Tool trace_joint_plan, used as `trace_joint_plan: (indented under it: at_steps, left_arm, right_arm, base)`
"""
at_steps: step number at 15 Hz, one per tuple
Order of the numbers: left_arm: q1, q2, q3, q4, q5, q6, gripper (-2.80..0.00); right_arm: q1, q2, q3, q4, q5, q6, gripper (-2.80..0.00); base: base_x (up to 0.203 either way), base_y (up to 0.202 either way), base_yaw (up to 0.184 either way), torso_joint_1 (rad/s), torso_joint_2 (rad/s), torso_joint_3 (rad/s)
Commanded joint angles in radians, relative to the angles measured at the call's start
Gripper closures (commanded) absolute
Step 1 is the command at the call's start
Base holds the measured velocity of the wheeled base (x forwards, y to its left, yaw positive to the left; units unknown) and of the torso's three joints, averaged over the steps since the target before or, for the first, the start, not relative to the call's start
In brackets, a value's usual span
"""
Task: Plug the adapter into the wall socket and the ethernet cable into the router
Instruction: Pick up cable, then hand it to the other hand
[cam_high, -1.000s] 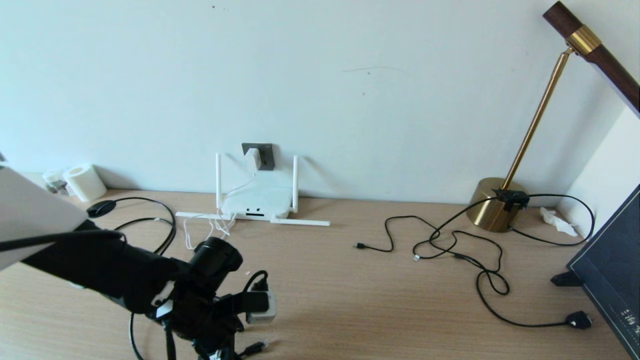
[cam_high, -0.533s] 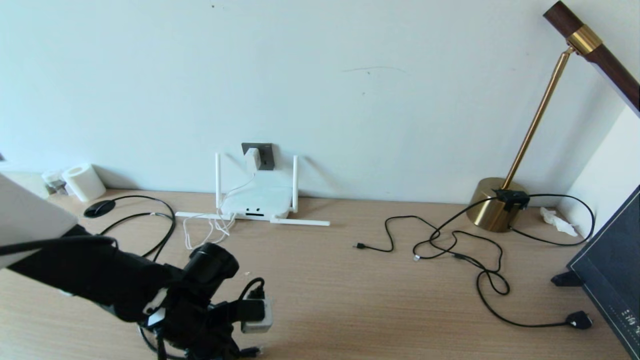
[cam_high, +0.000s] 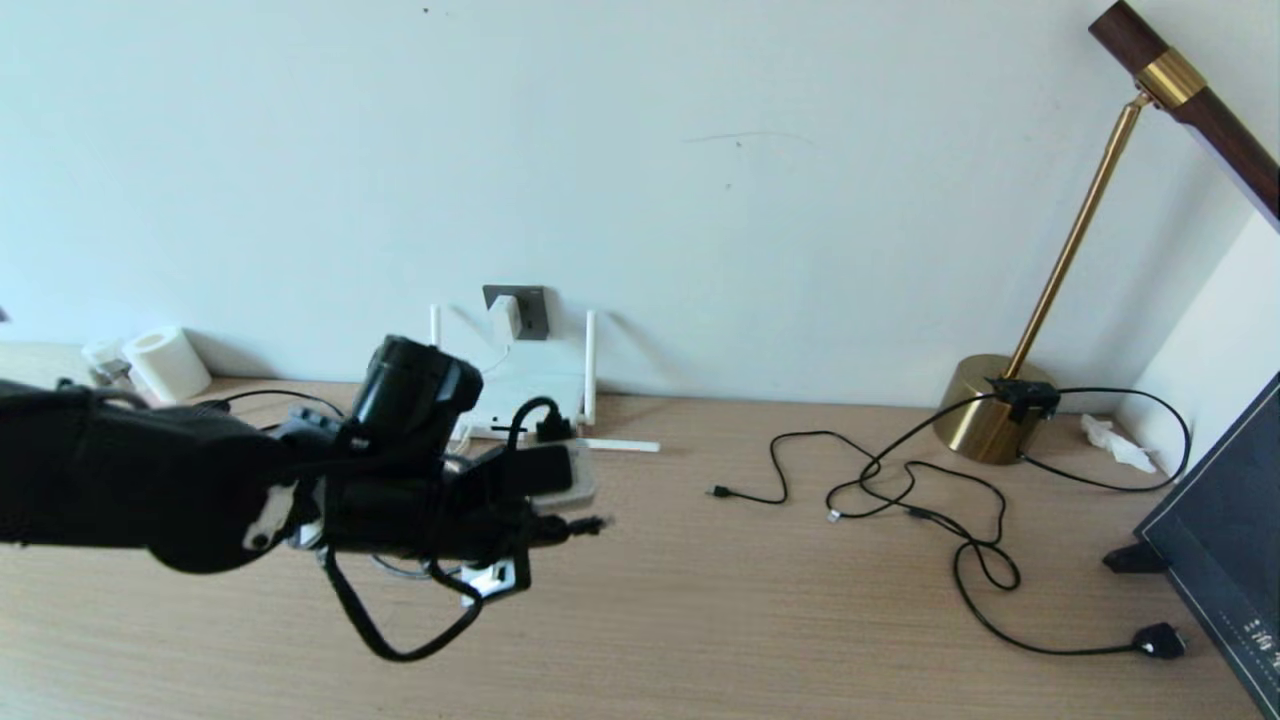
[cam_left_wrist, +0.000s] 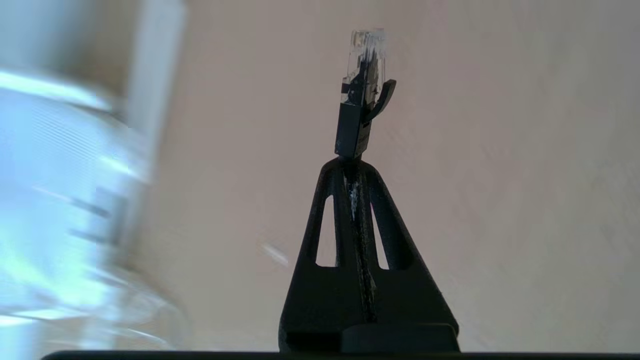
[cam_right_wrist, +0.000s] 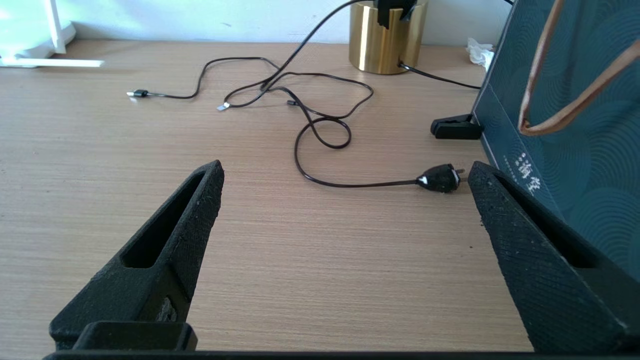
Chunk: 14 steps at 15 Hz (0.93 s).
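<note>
My left gripper (cam_high: 562, 527) is shut on the ethernet cable, whose black plug with a clear tip (cam_high: 592, 522) sticks out past the fingertips. It hangs above the table, in front of the router (cam_high: 525, 385) and a little to its right. In the left wrist view the plug (cam_left_wrist: 362, 95) stands straight out of the shut gripper (cam_left_wrist: 351, 165), with the router (cam_left_wrist: 55, 170) a blur beside it. The arm's own wire loops down under it. The white adapter (cam_high: 507, 318) sits in the dark wall socket (cam_high: 533, 308). My right gripper (cam_right_wrist: 346, 169) is open and empty, low over the table.
Thin black USB cables (cam_high: 880, 485) sprawl right of centre, ending in a black power plug (cam_high: 1158, 640) (cam_right_wrist: 440, 178). A brass lamp base (cam_high: 985, 410) stands at the back right, a dark blue bag (cam_high: 1220, 545) at the right edge. A paper roll (cam_high: 168, 362) is far left.
My left arm has risen from the table's front edge and swung up and back toward the router, carrying the ethernet plug. The arm's own wire now hangs below it.
</note>
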Motion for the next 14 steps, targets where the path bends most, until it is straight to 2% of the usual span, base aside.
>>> trace_joint_plan:
  at_steps: [1,2,5,7,8,10,11,12,14]
  left_arm:
    - [-0.051,-0.018,-0.132,0.001,0.01,0.005,0.0]
    - [-0.069,-0.012,-0.185,0.002,0.029,0.005,0.0]
    - [-0.108,0.064,-0.373,0.041,0.059,0.0,0.0]
    - [-0.19,0.082,-0.434,0.119,0.075,-0.012,0.0]
    - [-0.238,0.082,-0.465,0.137,0.089,-0.028,0.0]
    - [-0.293,0.069,-0.502,0.166,0.101,-0.04,0.0]
    - [-0.316,0.045,-0.492,0.175,0.114,-0.041,0.0]
    - [-0.344,0.03,-0.478,0.185,0.139,-0.041,0.0]
    - [-0.382,0.009,-0.458,0.191,0.154,-0.04,0.0]
  right_arm:
    - [0.0,0.002,0.001,-0.001,0.005,-0.03,-2.8]
    - [0.0,0.0,0.0,-0.001,0.004,-0.05,-2.8]
    - [0.0,0.0,0.0,0.002,0.001,-0.032,-2.8]
    - [0.001,0.002,-0.044,0.007,0.009,0.014,-2.8]
    - [0.001,0.021,-0.126,0.046,0.044,0.057,-2.8]
    - [0.004,0.109,-0.335,0.207,0.197,0.162,-2.8]
    - [0.007,0.185,-0.438,0.307,0.354,0.232,-2.8]
    - [0.009,0.261,-0.491,0.363,0.478,0.279,-2.8]
    - [0.011,0.395,-0.528,0.423,0.606,0.335,-2.8]
  base:
    - [0.0,0.0,0.0,0.0,0.0,0.0]
    - [0.0,0.0,0.0,0.0,0.0,0.0]
    - [0.0,0.0,0.0,0.0,0.0,0.0]
    - [0.0,0.0,0.0,0.0,0.0,0.0]
    - [0.0,0.0,0.0,0.0,0.0,0.0]
    - [0.0,0.0,0.0,0.0,0.0,0.0]
    - [0.0,0.0,0.0,0.0,0.0,0.0]
    - [0.0,0.0,0.0,0.0,0.0,0.0]
    - [0.0,0.0,0.0,0.0,0.0,0.0]
